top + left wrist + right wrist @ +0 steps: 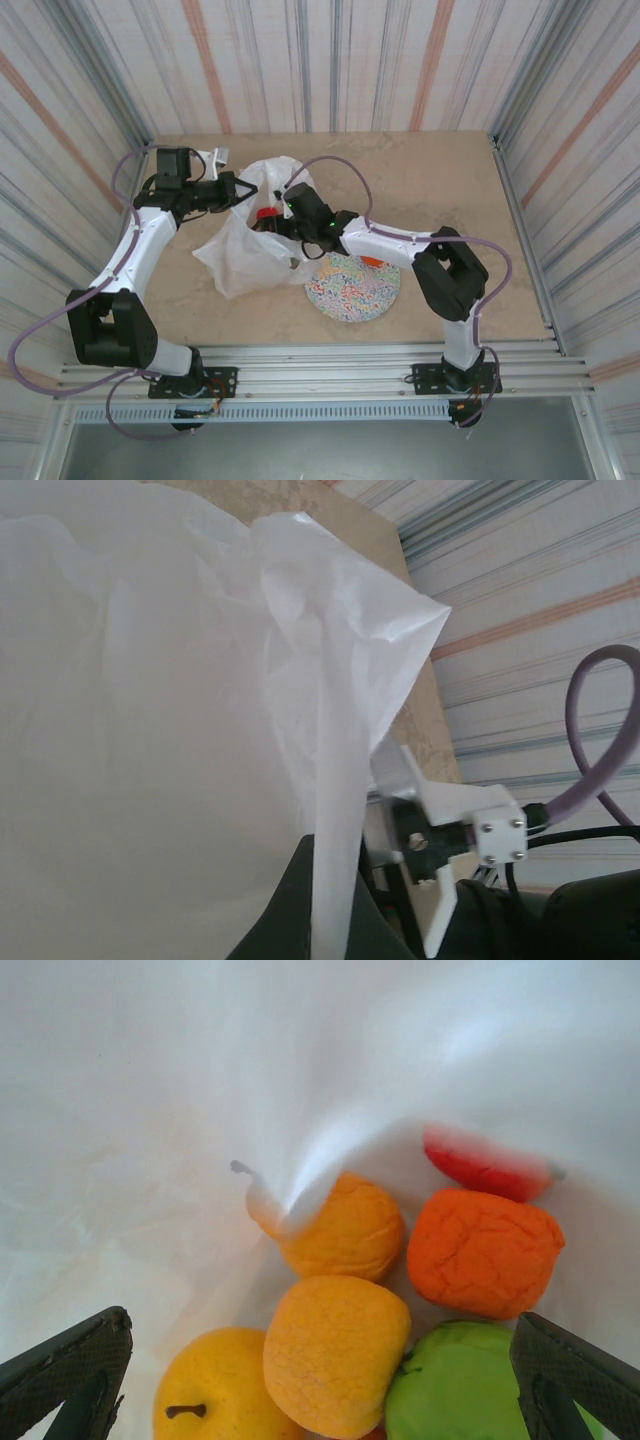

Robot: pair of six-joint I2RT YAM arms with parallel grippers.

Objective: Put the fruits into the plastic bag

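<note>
fruits [335, 1355] clustered inside plastic bag [200, 1080], speckled plate [350, 295] beside

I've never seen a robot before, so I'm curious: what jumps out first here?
Bright fruits lie piled inside the white plastic bag, framed by the open right claw. From above, the left claw grips the bag's rim at mid-table, and a speckled plate sits just beside the bag.
</note>
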